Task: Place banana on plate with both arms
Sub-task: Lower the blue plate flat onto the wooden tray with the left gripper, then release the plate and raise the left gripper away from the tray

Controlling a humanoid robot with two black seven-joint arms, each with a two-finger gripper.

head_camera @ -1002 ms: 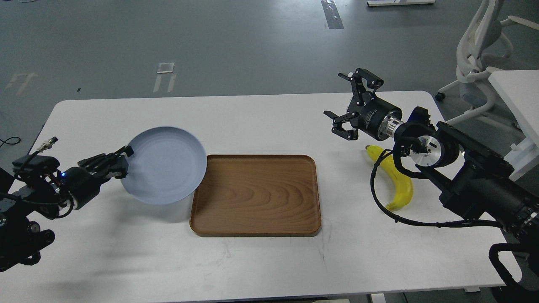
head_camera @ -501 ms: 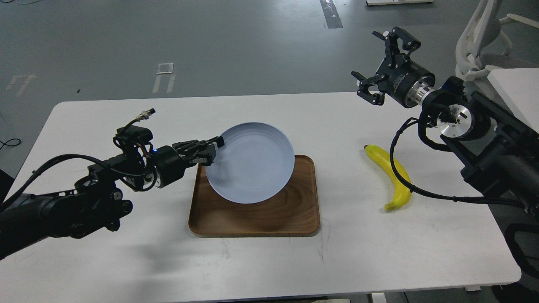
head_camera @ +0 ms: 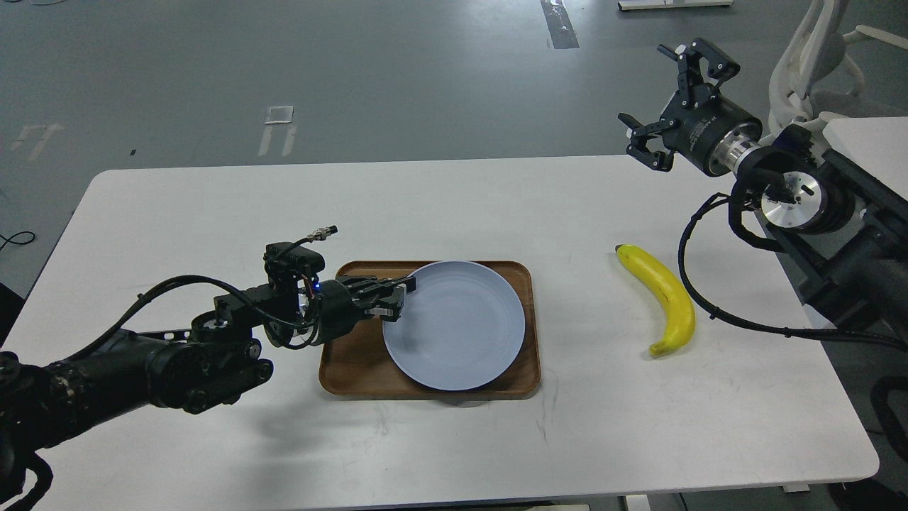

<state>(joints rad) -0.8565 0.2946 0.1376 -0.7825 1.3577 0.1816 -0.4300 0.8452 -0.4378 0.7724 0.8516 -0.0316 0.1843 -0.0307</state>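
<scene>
The pale blue-grey plate point(head_camera: 457, 326) lies in the right part of the brown wooden tray point(head_camera: 351, 362). My left gripper point(head_camera: 399, 297) is shut on the plate's left rim. The yellow banana point(head_camera: 663, 298) lies on the white table to the right of the tray, its dark tip toward the back. My right gripper point(head_camera: 667, 96) is open and empty, raised high above the table's back right corner, well clear of the banana.
A white table point(head_camera: 213, 206) carries everything. A white office chair point(head_camera: 816, 64) and another white table edge point(head_camera: 869, 149) stand at the far right. A black cable point(head_camera: 709, 312) of the right arm hangs just right of the banana.
My left arm carried the plate rightward from the table's left side and lowered it onto the tray. My right gripper rose up and back to the right, away from the banana.
</scene>
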